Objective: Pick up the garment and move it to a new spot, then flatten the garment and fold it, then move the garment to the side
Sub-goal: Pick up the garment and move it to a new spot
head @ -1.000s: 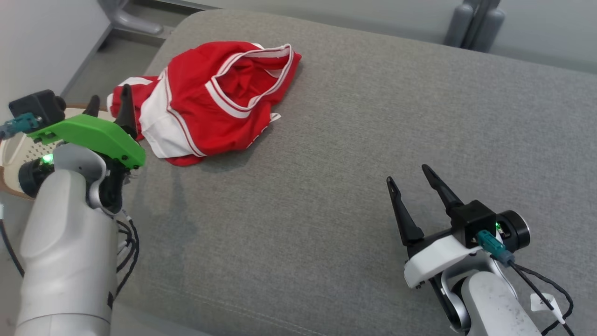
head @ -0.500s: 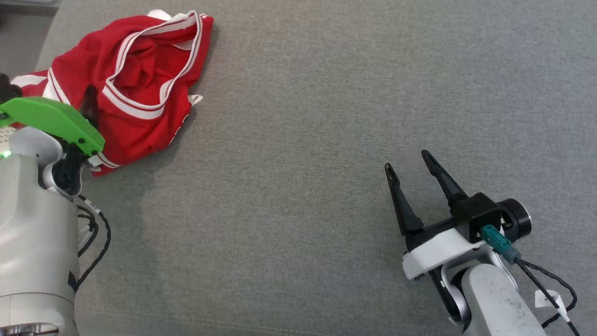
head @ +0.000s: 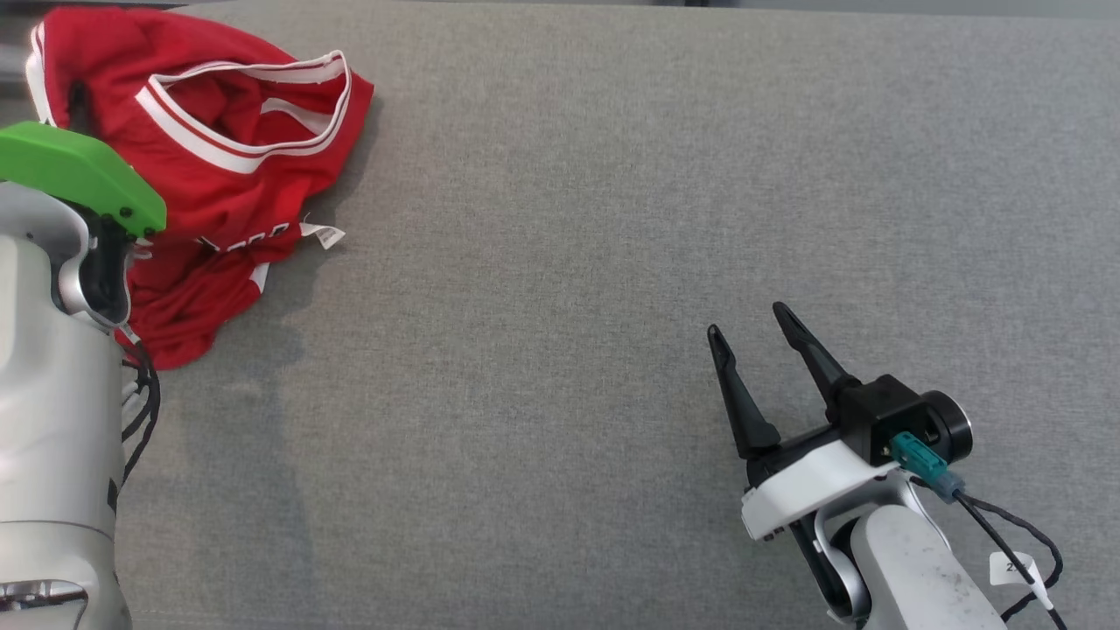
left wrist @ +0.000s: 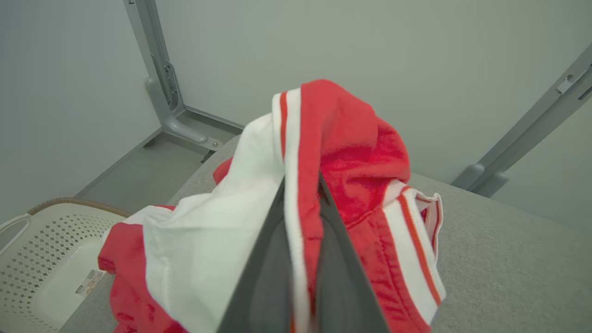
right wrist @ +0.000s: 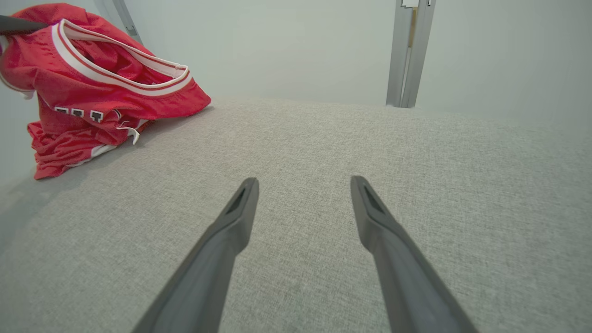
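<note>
Grey fabric pad is spread across the head view as the work surface. It is backed by a pale wall and grey metal posts in the right wrist view.

Red garment is located at the pad's far left corner and is bunched, not flat. White-and-red striped trim is seen around an opening that faces up. Dark lettering is partly shown on a lower fold. The upper part is held raised, while the lower folds are rested on the pad. A white panel of the garment is draped to the left in the left wrist view.

White perforated basket with a brown rim is seen beyond the pad's left edge, lower than the pad.

Left forearm is placed at the left edge of the head view. It is capped by a green cover that overlaps the garment.

Left gripper is clamped on the garment. A striped edge is pinched between the two dark fingers, which are pressed together with the cloth humped over their tips.

Right gripper is held over bare pad at the lower right, well apart from the garment. Its fingers are spread and nothing is gripped between them.

A small white care label is seen sticking out of the garment's right edge, lying on the pad.
</note>
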You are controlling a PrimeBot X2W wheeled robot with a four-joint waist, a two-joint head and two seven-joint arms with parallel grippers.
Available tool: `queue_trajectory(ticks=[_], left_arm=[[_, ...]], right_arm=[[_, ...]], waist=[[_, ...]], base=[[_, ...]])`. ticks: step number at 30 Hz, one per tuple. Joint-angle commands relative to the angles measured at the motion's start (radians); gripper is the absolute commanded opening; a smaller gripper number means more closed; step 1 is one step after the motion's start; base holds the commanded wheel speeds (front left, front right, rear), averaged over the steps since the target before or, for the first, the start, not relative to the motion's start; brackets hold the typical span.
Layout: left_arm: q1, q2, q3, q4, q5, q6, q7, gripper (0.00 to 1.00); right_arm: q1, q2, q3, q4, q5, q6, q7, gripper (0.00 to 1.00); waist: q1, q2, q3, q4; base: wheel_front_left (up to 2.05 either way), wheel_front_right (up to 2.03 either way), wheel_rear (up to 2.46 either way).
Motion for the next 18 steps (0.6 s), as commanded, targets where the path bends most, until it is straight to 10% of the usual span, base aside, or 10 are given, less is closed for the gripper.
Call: queue_trajectory(ticks=[1, 18], left_arm=[[-0.022, 0.011, -0.011, -0.017, 0.014, -0.005, -0.019, 0.00], [-0.081, -0.127, -0.170, -0.314, 0.065, -0.035, -0.033, 0.00]], right_arm=[[0.013, -0.003, 0.005, 0.008, 0.010, -0.001, -0.009, 1.00], [0.043, -0.003, 0.027, 0.058, 0.078, -0.001, -0.032, 1.00]], waist=[[-0.0001, 0.0000, -0.081, -0.021], [-0.0001, 0.0000, -0.248, -0.243]], base=[[0.00, 0.00, 0.00], [0.00, 0.00, 0.00]])
